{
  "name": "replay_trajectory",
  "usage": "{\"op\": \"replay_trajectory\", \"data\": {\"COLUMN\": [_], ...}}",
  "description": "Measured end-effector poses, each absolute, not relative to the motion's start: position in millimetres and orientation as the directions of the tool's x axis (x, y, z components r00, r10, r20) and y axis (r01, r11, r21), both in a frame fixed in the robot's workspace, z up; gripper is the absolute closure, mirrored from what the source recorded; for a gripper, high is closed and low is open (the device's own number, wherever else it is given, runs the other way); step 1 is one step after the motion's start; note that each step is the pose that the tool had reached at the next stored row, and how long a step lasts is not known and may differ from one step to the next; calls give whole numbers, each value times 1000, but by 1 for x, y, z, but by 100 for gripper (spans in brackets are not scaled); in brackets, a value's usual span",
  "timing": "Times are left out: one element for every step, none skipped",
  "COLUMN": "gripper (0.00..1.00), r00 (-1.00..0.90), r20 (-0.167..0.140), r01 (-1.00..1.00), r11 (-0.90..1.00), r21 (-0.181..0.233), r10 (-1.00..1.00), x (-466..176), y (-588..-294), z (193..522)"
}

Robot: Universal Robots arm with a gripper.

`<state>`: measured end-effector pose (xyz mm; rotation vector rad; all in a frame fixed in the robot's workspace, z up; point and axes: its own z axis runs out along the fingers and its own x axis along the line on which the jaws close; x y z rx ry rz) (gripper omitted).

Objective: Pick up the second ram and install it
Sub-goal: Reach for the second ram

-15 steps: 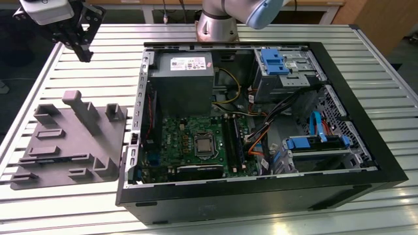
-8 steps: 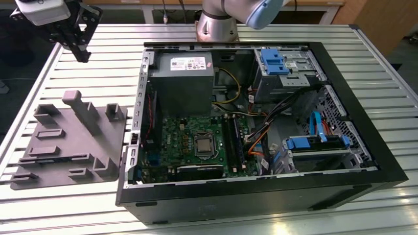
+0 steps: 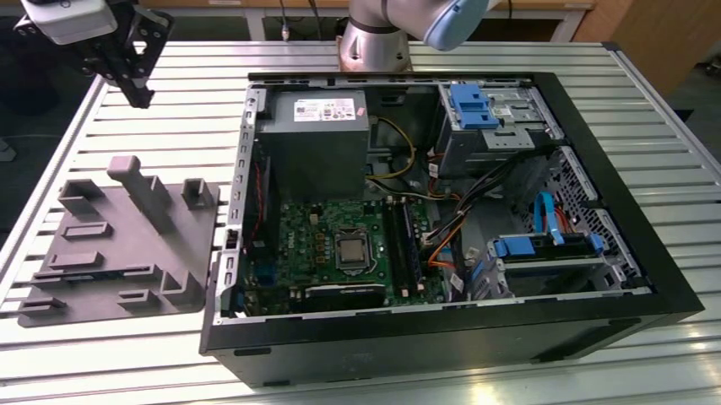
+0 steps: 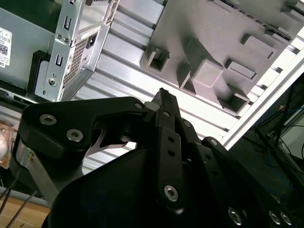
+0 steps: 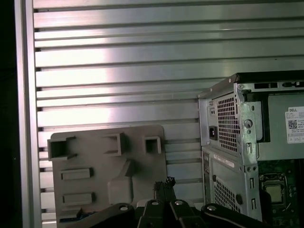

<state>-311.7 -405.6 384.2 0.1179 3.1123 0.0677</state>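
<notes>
Gripper (image 3: 141, 97) hung clenched and empty, well apart from the second ram (image 3: 100, 272), which we took to stand edge-on in the tray (image 3: 130, 253). If lowered clenched onto the ram, we judged, it would strike the ram's edge.

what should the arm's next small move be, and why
Probably ease the gripper toward the grey tray: its jaws look shut with nothing between them, and it hangs over table slats beyond the tray, well off the open computer case.

light: bright, overhead | glare: white bands on table slats (image 5: 118, 57) | shadows: dim inside computer case (image 3: 451, 342)
</notes>
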Motion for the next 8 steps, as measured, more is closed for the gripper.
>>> {"op": "replay_trajectory", "data": {"gripper": [89, 89, 89, 89, 89, 89, 89, 89], "r00": [-997, -997, -997, -997, -997, -997, -997, -997], "r20": [-25, -25, -25, -25, -25, -25, -25, -25], "r01": [75, 75, 75, 75, 75, 75, 75, 75], "r11": [996, 996, 996, 996, 996, 996, 996, 996], "r21": [44, 44, 44, 44, 44, 44, 44, 44], "r10": [76, 76, 76, 76, 76, 76, 76, 76], "x": [-312, -312, -313, -313, -313, -314, -314, -314], "y": [-406, -406, -406, -406, -406, -406, -406, -406], "z": [384, 384, 384, 384, 384, 384, 384, 384]}}
